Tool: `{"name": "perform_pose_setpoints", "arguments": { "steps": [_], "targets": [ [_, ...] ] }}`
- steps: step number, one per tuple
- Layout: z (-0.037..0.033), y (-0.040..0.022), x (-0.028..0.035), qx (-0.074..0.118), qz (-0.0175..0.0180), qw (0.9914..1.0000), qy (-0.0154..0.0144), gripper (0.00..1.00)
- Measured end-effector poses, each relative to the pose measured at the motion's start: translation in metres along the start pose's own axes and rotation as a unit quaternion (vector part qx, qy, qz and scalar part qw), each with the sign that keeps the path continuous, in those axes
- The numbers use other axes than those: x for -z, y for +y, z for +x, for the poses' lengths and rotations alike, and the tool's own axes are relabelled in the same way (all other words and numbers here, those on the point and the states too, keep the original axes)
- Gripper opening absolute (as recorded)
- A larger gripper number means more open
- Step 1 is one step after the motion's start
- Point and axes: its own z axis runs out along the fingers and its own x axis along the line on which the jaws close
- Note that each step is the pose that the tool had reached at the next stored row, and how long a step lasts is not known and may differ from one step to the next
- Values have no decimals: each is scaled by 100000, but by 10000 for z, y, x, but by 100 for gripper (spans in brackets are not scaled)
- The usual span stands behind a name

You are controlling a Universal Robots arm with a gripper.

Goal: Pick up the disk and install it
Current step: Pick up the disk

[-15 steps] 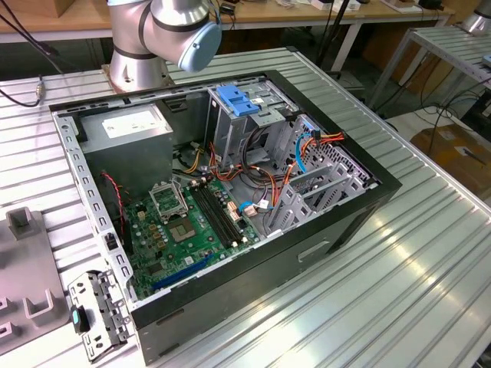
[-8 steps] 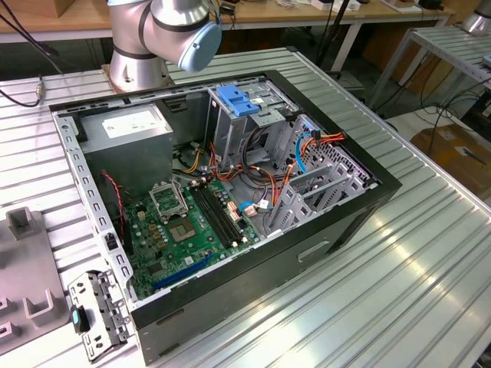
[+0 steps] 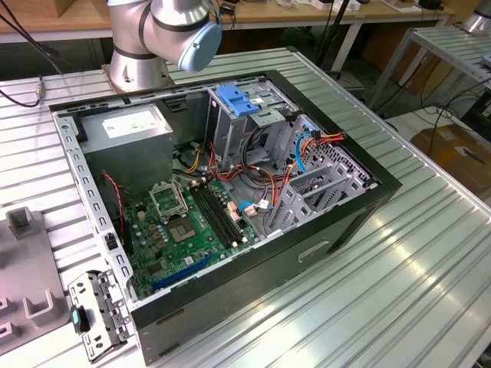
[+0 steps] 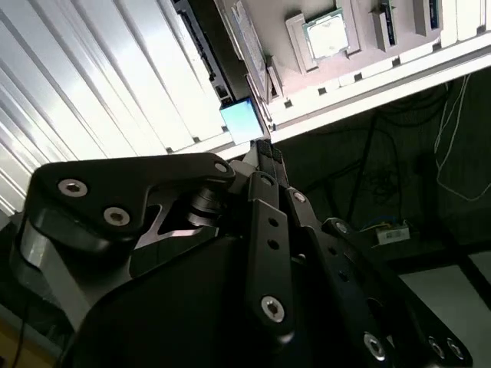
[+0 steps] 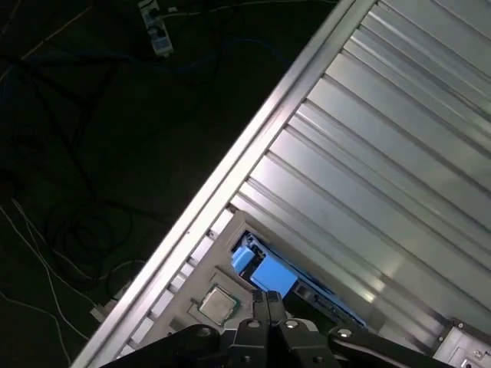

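Ribbed table (image 5: 383, 153) edge: the disk (image 5: 267, 276) lies just beyond the closed hand (image 5: 268, 299).

- Ribbed aluminium table (image 3: 414, 253): fills the near scene and catches bright overhead reflections.
- Wooden workbench (image 3: 307, 14): along the far edge.
- Second metal table (image 3: 453, 46): far, at the exterior view's right.
- Dark floor (image 5: 77, 115): beyond the table edge.
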Motion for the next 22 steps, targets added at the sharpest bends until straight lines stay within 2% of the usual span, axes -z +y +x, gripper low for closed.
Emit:
{"name": "perform_pose_setpoints", "arguments": {
  "steps": [4,6,7,10,15,17,22],
  "targets": [
    [0,1,0,3016,-4,99954,147,11],
    [0,0,0,4630,-7,99893,219,11],
    [0,0,0,6090,-10,99814,291,11],
    [0,1,0,8439,-15,99642,403,11],
    [0,0,0,11444,-20,99342,544,11],
    [1,1,0,11890,-19,99289,569,11],
    [0,1,0,11949,-20,99282,573,11]
  ]
}}
